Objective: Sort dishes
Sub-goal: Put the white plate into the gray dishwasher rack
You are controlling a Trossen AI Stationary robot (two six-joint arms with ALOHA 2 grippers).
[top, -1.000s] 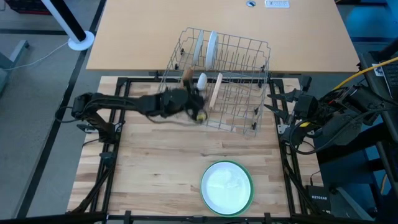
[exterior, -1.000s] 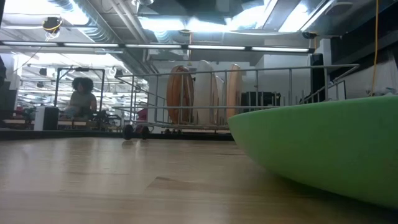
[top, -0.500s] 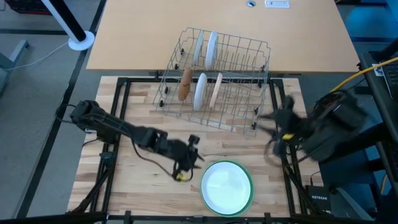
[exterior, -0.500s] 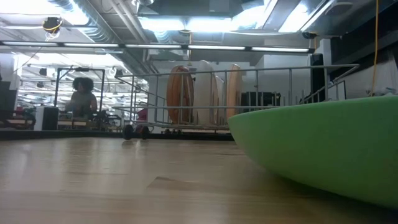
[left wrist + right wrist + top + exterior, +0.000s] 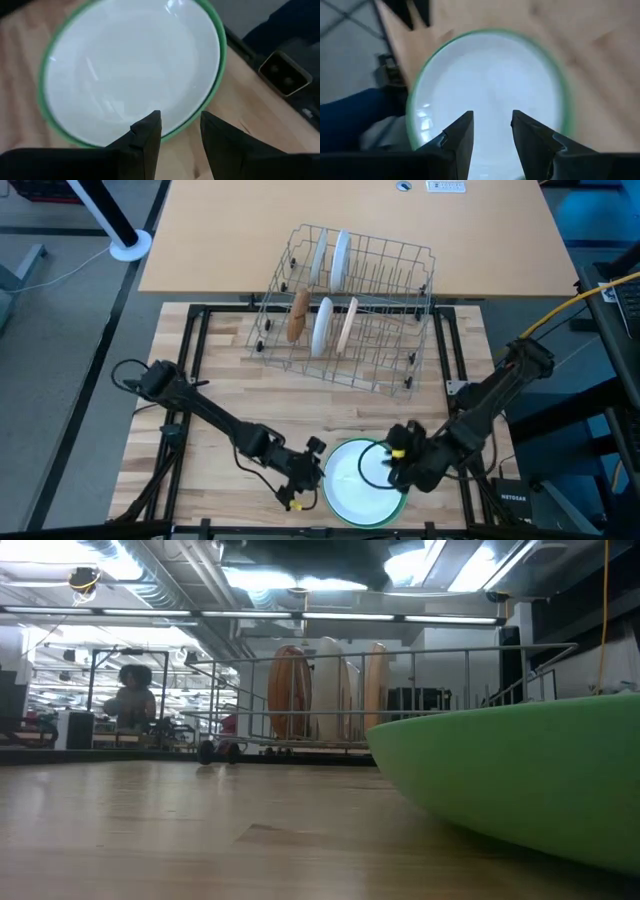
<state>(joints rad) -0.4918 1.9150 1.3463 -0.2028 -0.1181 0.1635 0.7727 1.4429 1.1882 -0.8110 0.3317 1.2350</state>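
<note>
A large green plate with a white inside (image 5: 362, 485) lies flat near the table's front edge; the low view shows its green wall (image 5: 520, 780). My left gripper (image 5: 305, 473) hovers open just left of its rim (image 5: 212, 75), slanting down, fingertips (image 5: 147, 132) either side of the rim's near stretch. My right gripper (image 5: 397, 463) hovers open over the plate's right part (image 5: 490, 80), also slanting down. Neither visibly touches it. In the grey wire rack (image 5: 345, 310) stand a brown plate (image 5: 298, 315), a white one (image 5: 322, 323), a tan one (image 5: 347, 323) and two white ones (image 5: 332, 258), all on edge.
The rack sits at the table's far middle, across the seam to a tan tabletop (image 5: 250, 240). Bare wood (image 5: 230, 395) lies between rack and green plate. Black frame rails (image 5: 190, 360) run along both sides. A person (image 5: 130, 700) sits far off in the room.
My left gripper has swung from the rack's front toward the table's near edge and down, and now stands at the green plate's left rim. My right gripper has come from the right edge down and leftward to the plate's right side, rolling as it went. The plates have not moved.
</note>
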